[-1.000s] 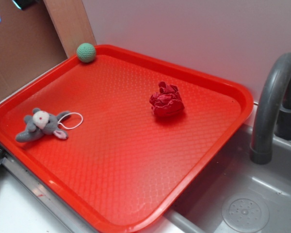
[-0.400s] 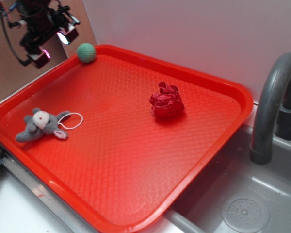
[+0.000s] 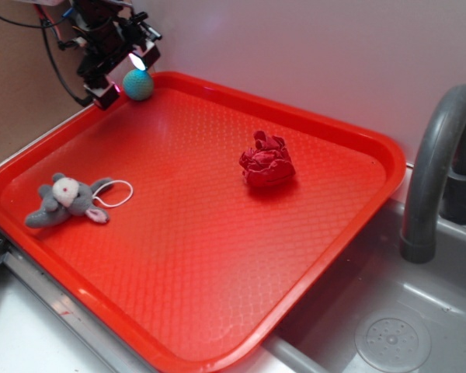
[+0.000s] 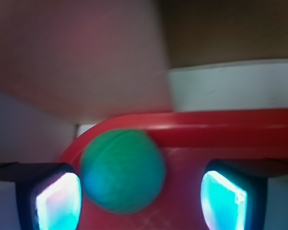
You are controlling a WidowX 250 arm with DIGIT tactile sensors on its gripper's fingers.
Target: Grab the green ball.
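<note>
Since the earlier frames, gripper is arriving from upper left, now dropping over the tray's far-left corner. Fingers are standing apart, lit pads either side, nothing clamped. Green ball is sitting between them, nearer the left pad, against the tray rim just beyond. Approach looking nearly done; closing comes next. No readable writing anywhere.

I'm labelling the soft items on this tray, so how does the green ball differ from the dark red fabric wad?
The green ball is a smooth round sphere with a knitted look; the dark red fabric wad is crumpled and irregular. The ball is mint green and looks smaller than the wad. The ball sits in the far corner of the red tray, with the hand right at it; the wad lies alone toward the tray's right side. Both rest on the tray.
</note>
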